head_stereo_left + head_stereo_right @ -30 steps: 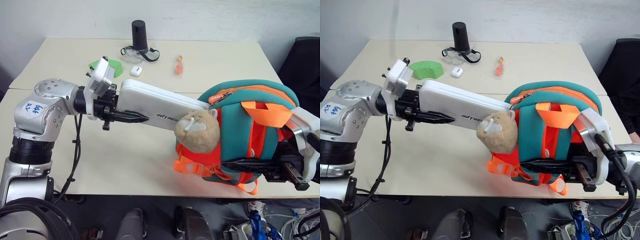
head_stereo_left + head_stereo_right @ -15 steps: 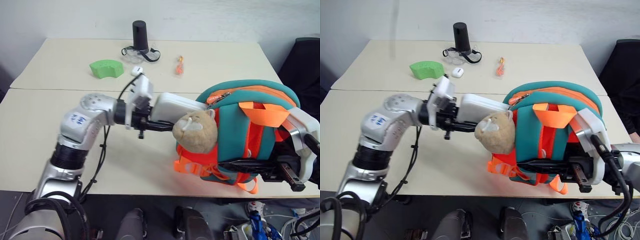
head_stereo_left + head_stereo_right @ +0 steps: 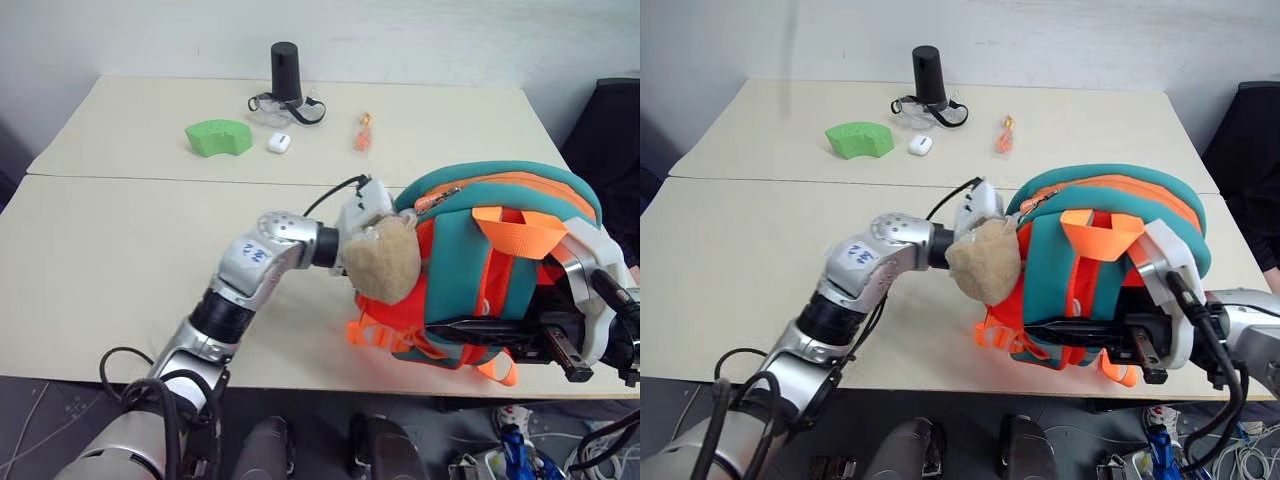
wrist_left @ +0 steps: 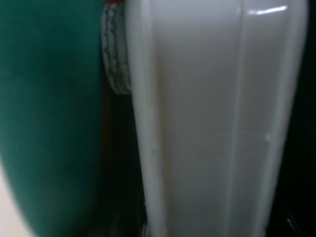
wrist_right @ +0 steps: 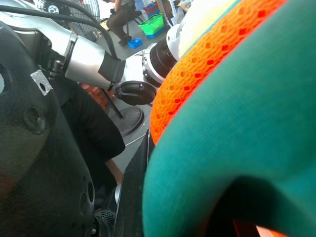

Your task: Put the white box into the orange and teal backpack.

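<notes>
smooth hard white box (image 4: pixel 212 128) deep inside padded orange and teal backpack (image 3: pixel 500 270) | left fingers clamping box, hidden behind fuzzy tan plush (image 3: pixel 385 262) | right fingers (image 3: pixel 560 352) pinched shut on backpack webbing

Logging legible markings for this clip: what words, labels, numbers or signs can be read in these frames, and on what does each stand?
Blue handwritten marks on a white sticker on the left arm: too small to read with certainty.
White box: no lettering on the part that shows.
Orange and teal backpack: no readable label or brand.
Black cylinder, green object, small white case: no text legible.
</notes>
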